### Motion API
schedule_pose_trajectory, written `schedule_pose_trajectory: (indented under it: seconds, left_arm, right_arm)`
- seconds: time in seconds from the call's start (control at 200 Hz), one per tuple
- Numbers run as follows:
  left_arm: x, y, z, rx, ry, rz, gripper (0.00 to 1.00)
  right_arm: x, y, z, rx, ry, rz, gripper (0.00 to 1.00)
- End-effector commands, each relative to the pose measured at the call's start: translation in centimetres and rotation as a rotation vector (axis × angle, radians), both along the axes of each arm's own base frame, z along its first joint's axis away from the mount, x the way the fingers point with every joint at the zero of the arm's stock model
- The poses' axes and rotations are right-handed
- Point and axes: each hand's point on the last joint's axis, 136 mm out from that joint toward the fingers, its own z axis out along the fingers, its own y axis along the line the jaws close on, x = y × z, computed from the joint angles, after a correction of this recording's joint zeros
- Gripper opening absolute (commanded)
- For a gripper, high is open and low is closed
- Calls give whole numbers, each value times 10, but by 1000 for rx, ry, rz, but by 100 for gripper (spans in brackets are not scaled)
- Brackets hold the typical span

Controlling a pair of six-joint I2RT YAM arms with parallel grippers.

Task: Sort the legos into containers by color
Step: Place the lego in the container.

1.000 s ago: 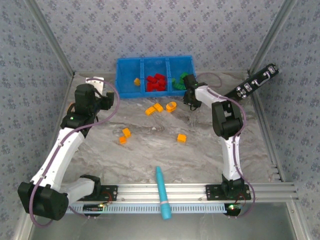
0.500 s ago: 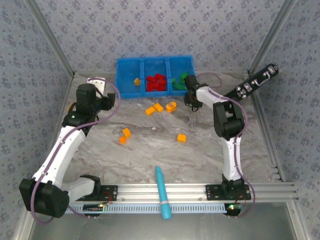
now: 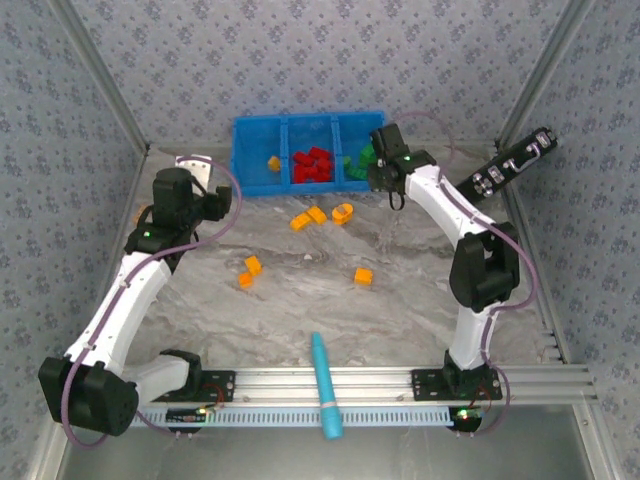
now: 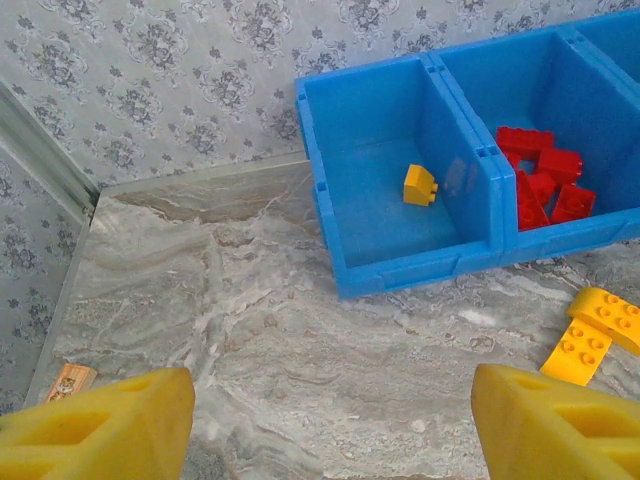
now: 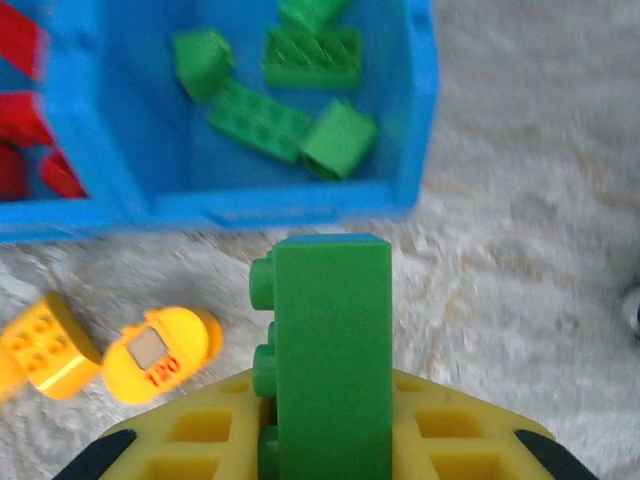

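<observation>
Progress: your right fingers (image 5: pixel 450 438) are clamped on a green brick (image 5: pixel 330 350). They hold it upright just short of the blue bin (image 3: pixel 310 121), in front of its right-hand compartment. That compartment already has a few green bricks (image 5: pixel 260 118) in it. The middle compartment holds a heap of red bricks (image 3: pixel 312 165). The left compartment holds one orange-yellow brick (image 4: pixel 420 185), alone.

Your left fingers (image 4: pixel 95 425) stand fairly wide with nothing between them, poised over bare bench (image 3: pixel 300 310) near the bin's left corner.

Left to do, by my reckoning: drop the green one in, then move the orange-yellow lot. Six loose orange-yellow pieces (image 3: pixel 317 214) lie on the bench. Three are bunched just before the bin, one of them a rounded piece (image 5: pixel 160 350) with a printed label. Two sit together mid-left and one by itself mid-right. Every loose brick is orange-yellow, so you are likely past halfway.

Surface: grey-white marbled, flat, matte.

Room: grey patterned panels on three sides, aluminium posts at the corners. A teal pen (image 3: pixel 325 385) lies across the near rail. A long black device (image 3: pixel 510 165) leans at the right wall. Neither is yours to sort.
</observation>
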Motion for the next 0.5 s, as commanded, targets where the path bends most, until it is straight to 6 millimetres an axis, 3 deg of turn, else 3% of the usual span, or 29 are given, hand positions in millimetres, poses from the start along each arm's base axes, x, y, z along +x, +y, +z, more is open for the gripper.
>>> schedule_pose_trajectory:
  seconds: [0.0, 0.27, 0.495]
  left_arm:
    - [-2, 1, 11, 5, -32, -9, 74]
    - [0, -7, 12, 28, -8, -59, 74]
    - [-1, -15, -1, -30, 123, -58, 76]
  right_arm:
    - [28, 17, 22, -54, -108, 120, 23]
    - [103, 43, 19, -62, -250, 178, 23]
    - [150, 40, -14, -24, -252, 134, 25]
